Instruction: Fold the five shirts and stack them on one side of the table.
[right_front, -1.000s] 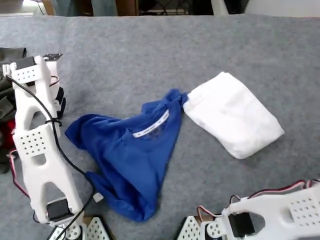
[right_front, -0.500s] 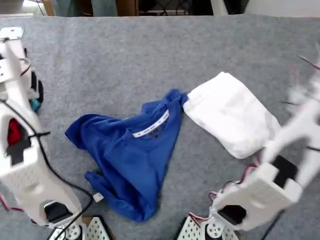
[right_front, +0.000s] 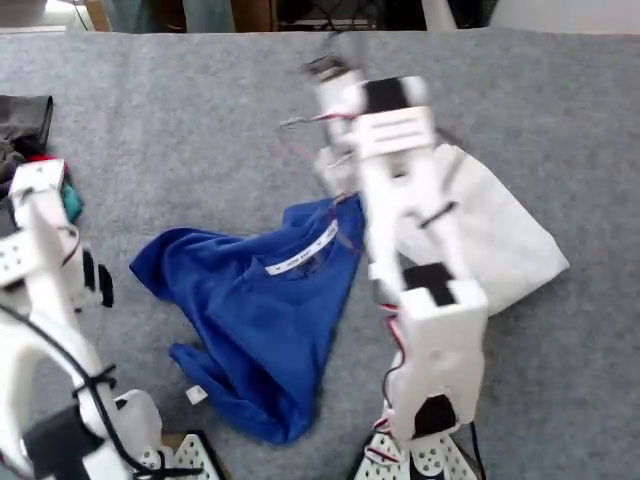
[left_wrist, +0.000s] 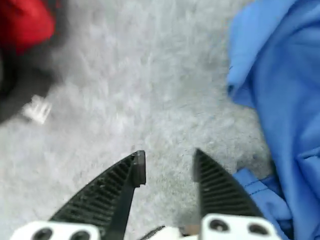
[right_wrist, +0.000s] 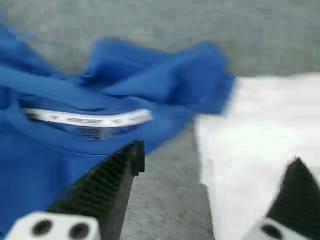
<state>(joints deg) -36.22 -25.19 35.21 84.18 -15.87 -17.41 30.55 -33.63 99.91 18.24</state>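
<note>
The table (right_front: 200, 100) I work at is covered in grey, felt-like cloth. Past its far edge I see a brown wooden panel (right_front: 252, 14) with a dark gap beside it, a white surface (right_front: 560, 12) off one corner and a bright patch of light (right_front: 62, 6) off the other.

Soft, even light falls across the grey counter (right_front: 200, 100), and we see only faint shadows under the blue shirt (right_front: 270, 330). The right arm (right_front: 400, 130) is smeared at its far end. Cloth blurs in both wrist views.
</note>
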